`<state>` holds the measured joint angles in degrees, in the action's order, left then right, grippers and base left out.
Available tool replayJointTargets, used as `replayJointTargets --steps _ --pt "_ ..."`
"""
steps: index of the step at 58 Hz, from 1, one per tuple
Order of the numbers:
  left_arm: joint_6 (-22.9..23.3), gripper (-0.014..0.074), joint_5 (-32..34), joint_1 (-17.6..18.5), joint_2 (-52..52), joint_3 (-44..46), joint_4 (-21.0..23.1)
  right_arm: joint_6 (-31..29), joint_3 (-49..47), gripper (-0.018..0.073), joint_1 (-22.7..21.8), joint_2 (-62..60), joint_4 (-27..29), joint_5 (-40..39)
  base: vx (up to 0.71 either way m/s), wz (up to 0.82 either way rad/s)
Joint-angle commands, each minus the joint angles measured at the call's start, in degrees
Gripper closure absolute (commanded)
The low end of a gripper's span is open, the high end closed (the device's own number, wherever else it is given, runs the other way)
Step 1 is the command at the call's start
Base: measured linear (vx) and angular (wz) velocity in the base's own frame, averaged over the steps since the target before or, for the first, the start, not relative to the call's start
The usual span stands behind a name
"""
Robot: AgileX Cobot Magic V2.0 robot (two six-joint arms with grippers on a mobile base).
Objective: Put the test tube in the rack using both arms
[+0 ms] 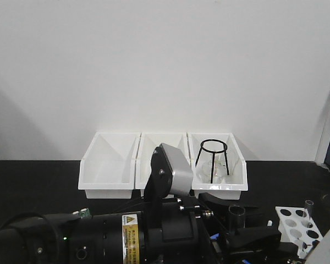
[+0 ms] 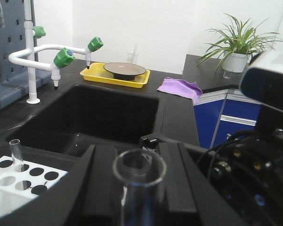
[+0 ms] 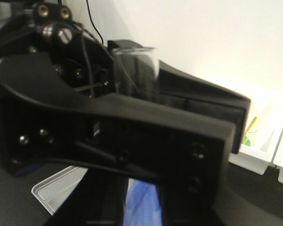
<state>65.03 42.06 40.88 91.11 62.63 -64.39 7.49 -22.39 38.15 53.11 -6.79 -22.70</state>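
test tube (image 2: 139, 188) upright off the counter, clamped in left gripper (image 2: 137, 162) jaws beside the rack (image 2: 12, 202), not yet in a hole; right gripper (image 3: 226, 117) jaws too blurred to tell; insertion left to do

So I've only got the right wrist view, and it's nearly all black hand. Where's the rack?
Observer: The rack shows low in the left wrist view, with a black sink beyond it.
Operator: Any holes taken?
Observer: One. A second tube stands upright in it; the holes nearest it look empty.
Operator: Is our tube over the rack?
Observer: Not yet. The test tube stands rim-up between the fingers of the left hand, off to one side of the rack.
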Motion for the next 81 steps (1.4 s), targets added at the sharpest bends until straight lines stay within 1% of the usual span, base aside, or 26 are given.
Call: replayJointTargets --steps 1,4,8,15,30,34,39,42,46,49,52,53,55,58,61,66,70,73,76,81 --pt "0.4 0.0594 3.4 0.1 -2.4 1.8 2.7 -0.5 -2.3 0.0532 -0.3 -0.5 0.6 -5.0 0.0 0.0" --pt "0.4 0.0581 3.4 0.1 -2.4 1.8 2.7 -0.5 -2.3 0.0574 -0.3 -0.5 0.6 -5.0 0.0 0.0" --pt "0.4 0.0552 3.4 0.1 -2.4 1.8 2.7 -0.5 -2.3 0.0573 -0.3 -0.5 0.6 -5.0 0.0 0.0" --pt "0.4 0.0454 3.5 0.1 -2.4 1.8 2.7 -0.5 -2.3 0.0571 -0.3 -0.5 0.6 -4.9 0.0 0.0" --pt "0.2 0.0132 5.0 0.1 -3.1 1.8 2.7 -0.5 -2.3 0.0571 -0.3 -0.5 0.6 -4.8 0.0 0.0" --pt "-0.5 0.0076 4.8 0.1 -4.4 1.8 2.9 -0.5 -2.3 0.0571 -0.3 -0.5 0.6 -4.8 0.0 0.0" --pt "-1.7 0.0043 2.9 0.1 -7.3 1.9 3.7 -0.5 -2.3 0.0571 -0.3 -0.5 0.6 -4.6 0.0 0.0" --pt "-3.8 0.0041 1.1 0.1 -9.7 1.9 4.2 -0.5 -2.3 0.0571 -0.3 -0.5 0.6 -4.2 0.0 0.0" --pt "-6.6 0.005 -2.2 0.1 -13.4 1.9 4.2 -0.6 -2.3 0.0571 -0.3 -0.5 0.6 -3.7 0.0 0.0" --pt "-8.5 0.007 -7.1 0.1 -16.5 1.9 4.2 -1.2 -2.3 0.0571 -0.3 -0.5 0.6 -3.2 0.0 0.0" --pt "-9.6 0.0105 -12.6 0.1 -19.7 1.9 4.2 -2.7 -2.3 0.0571 -0.3 -0.5 0.6 -2.9 0.0 0.0" --pt "-9.7 0.0119 -13.5 0.1 -20.5 1.9 4.2 -3.4 -2.3 0.0571 -0.3 -0.5 0.7 -2.8 0.0 0.0" --pt "-10.7 0.0172 -20.0 0.1 -23.0 1.9 4.2 -6.4 -2.3 0.0571 -1.0 -0.5 1.3 -2.8 0.0 0.0" --pt "-11.1 0.0273 -26.6 0.1 -25.6 1.9 4.0 -9.0 -2.3 0.0571 -2.4 -0.5 3.6 -2.7 0.0 0.0" --pt "-11.3 0.0384 -33.5 0.1 -28.3 1.8 3.8 -11.6 -2.3 0.0571 -4.6 -0.5 7.9 -3.1 0.0 0.0" --pt "-11.3 0.0599 -41.7 0.1 -31.6 1.6 3.8 -18.0 -2.2 0.0568 -9.9 -0.5 16.5 -6.2 0.0 0.0" --pt "-11.3 0.0606 -46.2 0.1 -33.7 1.6 3.8 -25.0 -2.1 0.0567 -15.3 -0.5 21.2 -10.5 0.0 0.0" --pt "-11.3 0.0606 -48.5 0.1 -35.0 1.6 3.8 -28.4 -2.1 0.0567 -18.6 -0.5 23.8 -14.5 0.0 0.0" --pt "-11.2 0.0605 -50.2 0.1 -36.2 1.6 3.8 -29.9 -2.1 0.0567 -21.7 -0.5 24.9 -18.1 0.0 0.0" --pt "-11.2 0.0605 -51.8 0.1 -37.6 1.6 3.8 -28.4 -0.7 0.0567 -25.2 0.4 24.3 -26.4 0.0 0.0"
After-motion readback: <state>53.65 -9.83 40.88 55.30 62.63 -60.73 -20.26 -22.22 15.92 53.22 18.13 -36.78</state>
